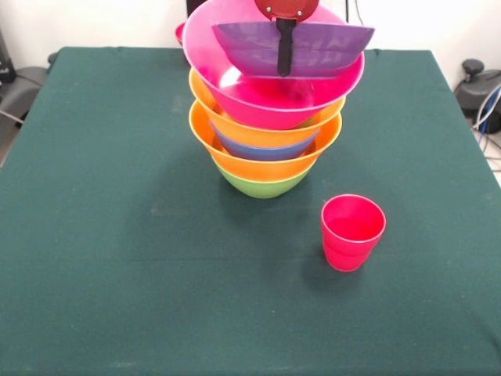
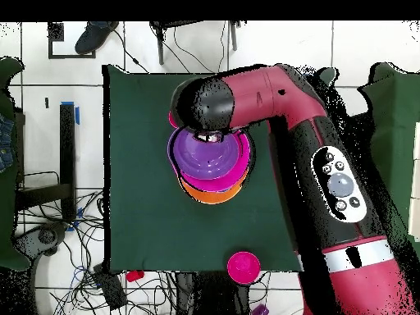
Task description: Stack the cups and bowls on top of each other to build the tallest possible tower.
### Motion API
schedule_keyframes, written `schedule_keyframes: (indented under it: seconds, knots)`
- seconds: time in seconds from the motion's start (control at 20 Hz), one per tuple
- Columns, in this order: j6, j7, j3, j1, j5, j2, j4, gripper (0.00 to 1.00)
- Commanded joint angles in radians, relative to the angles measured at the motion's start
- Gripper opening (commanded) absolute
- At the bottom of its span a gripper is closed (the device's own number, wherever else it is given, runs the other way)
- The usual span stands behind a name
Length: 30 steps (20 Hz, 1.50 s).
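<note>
The wide shallow purple plastic bowl [image 1: 293, 48], grasped by the jaws at its rim, is held tilted directly above the large pink plastic bowl [image 1: 266, 98] crowning the tower [image 1: 266, 149] at the bench's [image 1: 117, 274] twelve o'clock.

I can read no text, brand, number or label anywhere in either view. The only sign-like marks I see are small round button symbols on the white control panel [image 2: 338, 185] of the arm [image 2: 328, 164], too small to make out.
</note>
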Motion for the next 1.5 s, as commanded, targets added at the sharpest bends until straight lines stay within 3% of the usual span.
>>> schedule_keyframes:
  seconds: [0.05, 0.35, 0.9, 1.5]
  knots:
    - [0.074, -0.313, 0.048, -0.012, -0.055, 0.041, 0.061, 1.00]
    - [0.083, -0.355, 0.065, -0.034, -0.057, 0.030, 0.087, 1.00]
    - [0.098, -0.357, 0.062, -0.034, -0.079, 0.043, 0.070, 1.00]
    - [0.116, -0.350, 0.068, -0.030, -0.056, 0.025, 0.049, 1.00]
